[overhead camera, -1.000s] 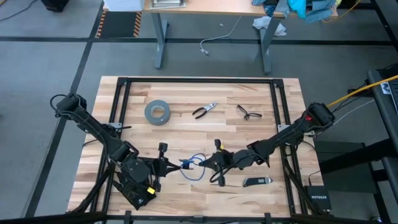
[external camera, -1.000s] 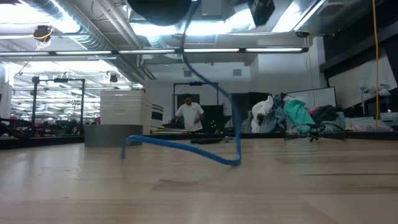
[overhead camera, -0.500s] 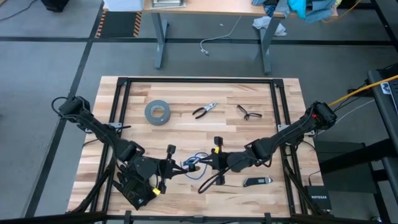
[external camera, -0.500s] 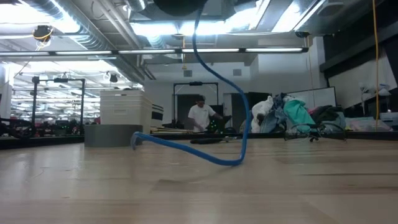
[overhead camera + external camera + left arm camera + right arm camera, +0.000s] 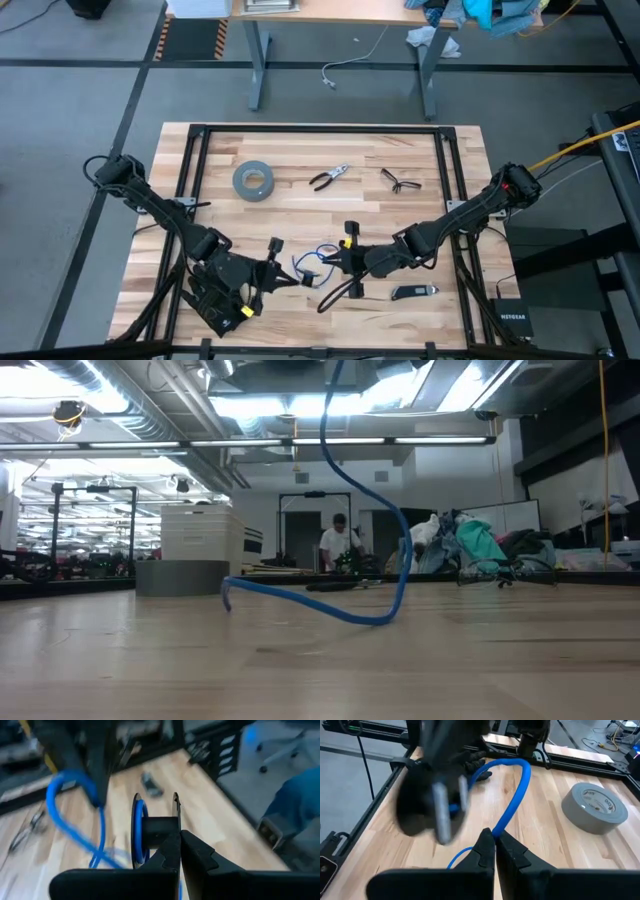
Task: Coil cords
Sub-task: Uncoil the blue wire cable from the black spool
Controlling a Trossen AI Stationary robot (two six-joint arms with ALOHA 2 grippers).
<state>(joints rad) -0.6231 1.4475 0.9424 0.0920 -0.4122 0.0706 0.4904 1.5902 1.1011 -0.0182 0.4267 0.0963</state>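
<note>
Spanning gap between grippers, blue cord (image 5: 312,262) is clamped by both: left gripper (image 5: 291,278) on spool end, right gripper (image 5: 334,262) on loop.

Both arms are matte black, built of slim jointed links with bulkier housings near the wrists, small yellow tags showing by each claw, whose two dark fingers taper to points.

"NETGEAR" on black box (image 5: 512,320) beside table
</note>
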